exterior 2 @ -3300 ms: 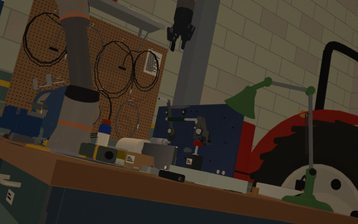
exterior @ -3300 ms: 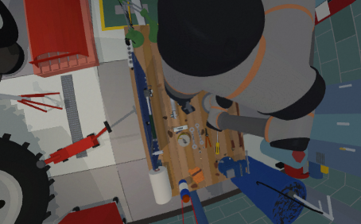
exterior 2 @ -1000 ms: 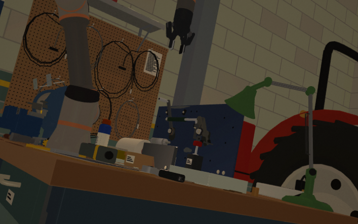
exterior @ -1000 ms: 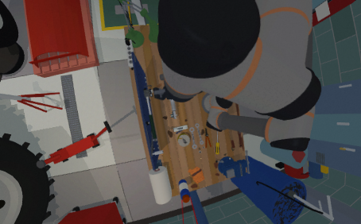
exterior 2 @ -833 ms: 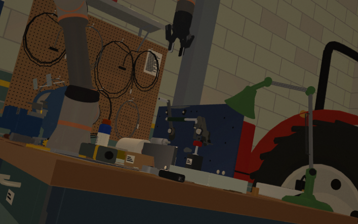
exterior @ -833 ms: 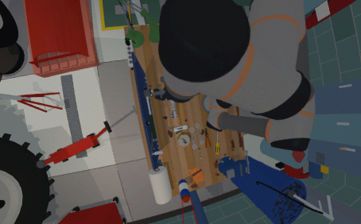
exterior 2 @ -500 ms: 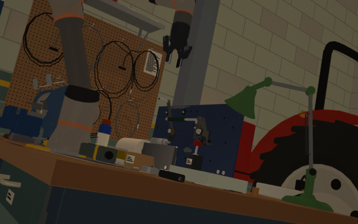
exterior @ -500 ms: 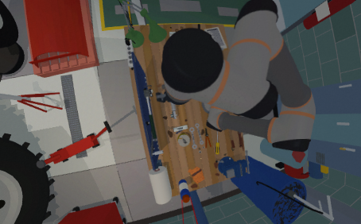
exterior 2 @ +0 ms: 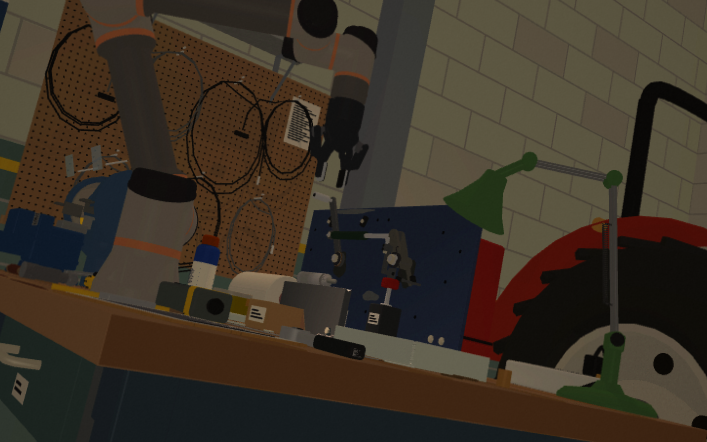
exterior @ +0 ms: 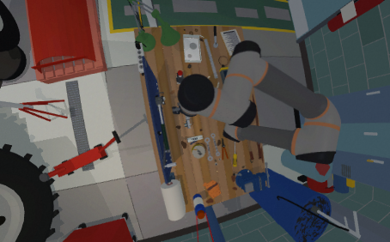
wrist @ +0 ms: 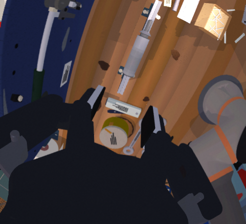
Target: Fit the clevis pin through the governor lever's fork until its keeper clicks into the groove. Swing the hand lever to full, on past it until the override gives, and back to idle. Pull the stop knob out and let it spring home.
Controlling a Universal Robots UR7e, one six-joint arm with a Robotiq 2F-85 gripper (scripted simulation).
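The blue panel (exterior 2: 394, 275) stands upright along the bench's far edge. On it a grey governor lever (exterior 2: 397, 258) sits at the end of a white rod with a green grip (wrist: 42, 53). A dark hand lever (exterior 2: 335, 233) stands to its left. The red stop knob (exterior 2: 389, 283) sits on a black block below the lever. My gripper (exterior 2: 339, 173) hangs in the air well above the panel, open and empty. From the wrist camera the gripper (wrist: 122, 113) is over a round capped tin (wrist: 115, 134) and a grey cylinder on a rail (wrist: 136, 53). I cannot pick out the clevis pin.
The robot's own arm (exterior: 254, 98) covers much of the bench from above. A green desk lamp (exterior 2: 608, 286) stands at the right end. A blue vise (exterior 2: 37, 231) sits at the left end. A small box of nails (wrist: 212, 20) and loose tools lie on the wood.
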